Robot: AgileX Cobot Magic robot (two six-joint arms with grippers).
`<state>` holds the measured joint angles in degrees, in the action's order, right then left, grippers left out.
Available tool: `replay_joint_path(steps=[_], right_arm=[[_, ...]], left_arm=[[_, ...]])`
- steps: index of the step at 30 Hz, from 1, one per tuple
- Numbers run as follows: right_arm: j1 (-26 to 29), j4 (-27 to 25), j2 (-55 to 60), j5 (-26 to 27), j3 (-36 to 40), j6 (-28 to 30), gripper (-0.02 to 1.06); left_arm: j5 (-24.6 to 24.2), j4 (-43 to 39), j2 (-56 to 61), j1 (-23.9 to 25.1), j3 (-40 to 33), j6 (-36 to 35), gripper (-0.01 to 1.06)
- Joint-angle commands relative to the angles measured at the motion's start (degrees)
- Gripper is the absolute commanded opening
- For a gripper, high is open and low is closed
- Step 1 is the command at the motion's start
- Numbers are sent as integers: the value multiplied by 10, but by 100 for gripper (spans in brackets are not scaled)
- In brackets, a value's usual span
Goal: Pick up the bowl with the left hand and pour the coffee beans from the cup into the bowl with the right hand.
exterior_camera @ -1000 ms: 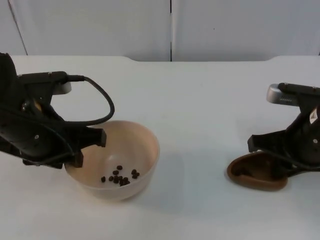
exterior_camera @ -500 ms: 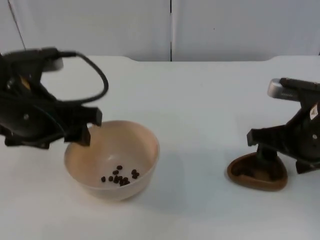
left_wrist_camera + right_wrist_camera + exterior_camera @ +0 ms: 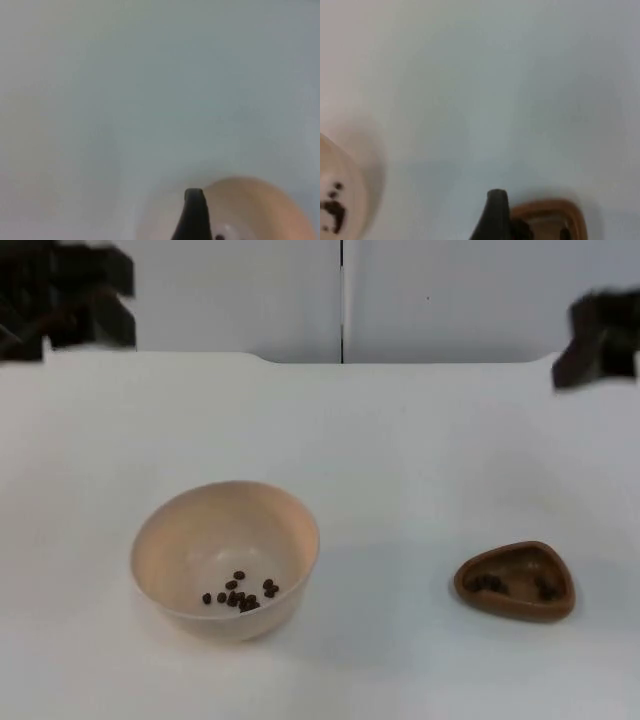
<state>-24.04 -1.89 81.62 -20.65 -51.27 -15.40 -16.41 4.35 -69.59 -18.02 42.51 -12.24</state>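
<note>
While both arms hang high near the table's far corners, nothing is held by either of them. On the white table (image 3: 400,440) a beige bowl (image 3: 225,558) stands upright toward the near left, with a small cluster of dark coffee beans (image 3: 240,592) lying on its bottom. Well apart from it, toward the near right edge, sits the cup (image 3: 515,581), a low brown dish with a rounded triangular rim, flat on the table, with a few dark beans left inside it. The left gripper (image 3: 85,295) shows as a blurred black shape above the far left corner, in front of the grey partition wall (image 3: 450,295); I cannot tell whether its fingers are spread or closed. Its wrist camera looks down past one black fingertip (image 3: 194,212) onto the bowl's rim. The right gripper (image 3: 600,335) is a black blur over the far right corner, and its finger spacing cannot be made out either. From that wrist, one fingertip (image 3: 492,215) stands just before the brown cup, and the bowl with its beans shows well off to the side.
</note>
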Motion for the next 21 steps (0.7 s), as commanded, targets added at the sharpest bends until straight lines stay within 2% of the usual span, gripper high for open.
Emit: replay_joint_path(steps=[1,8,21], right_arm=[[1,2,-70,-9,3,27,70],[0,2,-197,-9,3,52,70],[0,2,-294,-19,3,96,70]], left_arm=[[-10,-10,50,2,0,-3,64],[-17,-20,127,2,0,-3,64],[-53,-36,172,2,0,0,64]])
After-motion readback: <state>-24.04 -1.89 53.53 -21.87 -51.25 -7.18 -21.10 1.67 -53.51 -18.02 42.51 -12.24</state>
